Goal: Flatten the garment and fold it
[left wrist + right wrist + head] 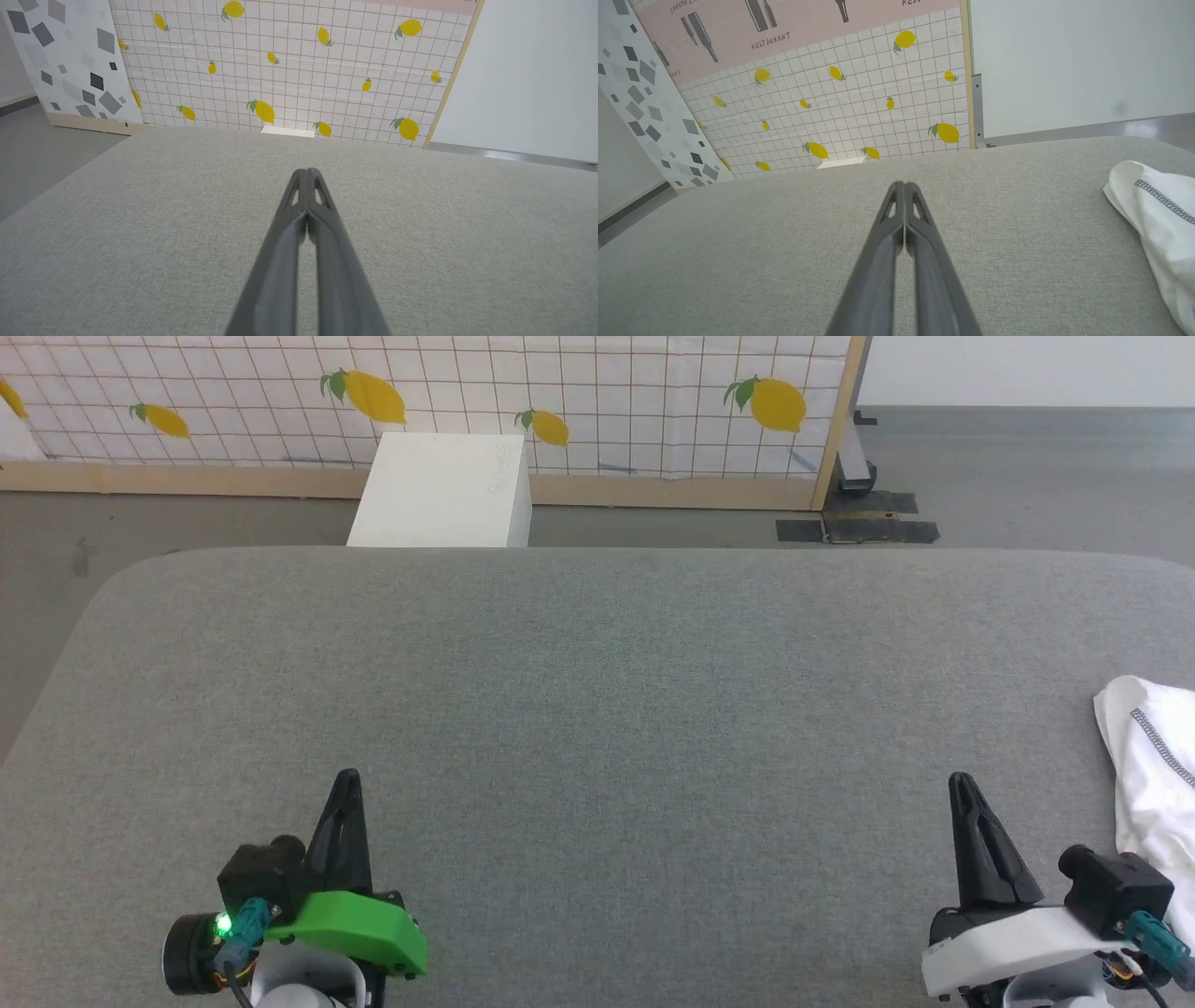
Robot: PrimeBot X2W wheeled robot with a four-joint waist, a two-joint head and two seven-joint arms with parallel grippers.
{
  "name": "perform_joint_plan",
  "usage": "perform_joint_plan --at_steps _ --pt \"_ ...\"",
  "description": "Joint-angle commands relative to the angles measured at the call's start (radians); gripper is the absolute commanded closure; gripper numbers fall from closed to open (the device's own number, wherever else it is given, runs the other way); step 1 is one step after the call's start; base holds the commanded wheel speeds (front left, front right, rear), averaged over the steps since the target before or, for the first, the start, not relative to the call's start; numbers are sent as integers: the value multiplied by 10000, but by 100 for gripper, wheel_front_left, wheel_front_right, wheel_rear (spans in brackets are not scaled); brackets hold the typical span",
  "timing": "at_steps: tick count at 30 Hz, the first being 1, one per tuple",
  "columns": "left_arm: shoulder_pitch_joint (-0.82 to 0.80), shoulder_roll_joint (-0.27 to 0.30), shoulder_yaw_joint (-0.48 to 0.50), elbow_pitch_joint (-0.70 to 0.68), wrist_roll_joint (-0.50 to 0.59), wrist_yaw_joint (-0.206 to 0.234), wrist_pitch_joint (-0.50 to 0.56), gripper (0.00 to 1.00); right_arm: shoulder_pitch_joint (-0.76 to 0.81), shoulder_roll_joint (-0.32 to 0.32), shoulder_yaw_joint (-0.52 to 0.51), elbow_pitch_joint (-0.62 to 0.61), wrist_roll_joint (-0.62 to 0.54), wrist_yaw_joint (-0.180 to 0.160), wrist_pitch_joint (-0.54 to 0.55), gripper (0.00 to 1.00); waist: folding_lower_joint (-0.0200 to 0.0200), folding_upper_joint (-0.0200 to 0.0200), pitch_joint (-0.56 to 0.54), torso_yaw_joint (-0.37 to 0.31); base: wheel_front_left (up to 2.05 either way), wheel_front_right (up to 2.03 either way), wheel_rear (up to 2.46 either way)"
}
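**benchrat:** Where are you at with the folding run? Anything grabbed?

**me (driving it remotely):** Nope, nothing in hand. I'll use the right gripper [962, 786] as my reference. Its jaws are pressed together tip to tip over the grey surface [597, 691], with nothing between them. The left gripper [347, 782] sits well off to its left, same story, jaws closed on air.

**benchrat:** And the shirt?

**me:** The garment [1153, 775] is a crumpled white heap just to the right of the right gripper. It's close by the wrist but clear of the fingertips, with bare surface between. In the right wrist view it's off to the side of the fingers, not ahead of them. I can see one grey stitched seam. Part of the heap runs off the picture, so I can't tell where the sleeves or collar are. Far ahead of the right gripper and over to its left, past the surface's back edge, a white box [439, 490] stands against the lemon-print panel [607, 392]. It's not part of the job.

**benchrat:** So progress?

**me:** I'd call it basically zero. It's not flattened, not folded, not even in the middle of the surface. My read is that the jaws have to open, the right arm goes over to the heap and pulls it toward the centre, then spread, then fold.
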Motion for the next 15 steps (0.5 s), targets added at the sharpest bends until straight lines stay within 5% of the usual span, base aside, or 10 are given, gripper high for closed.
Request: perform_joint_plan --at_steps 1,15 --pt "50 -10 9 -77 110 8 56 100 -34 1 24 -88 -135 -2 49 100 1 0 -2 -2 0 0 0" --pt "95 -19 35 -297 305 16 339 100 -64 1 63 -270 -425 -4 331 100 1 0 -20 -24 0 0 0"
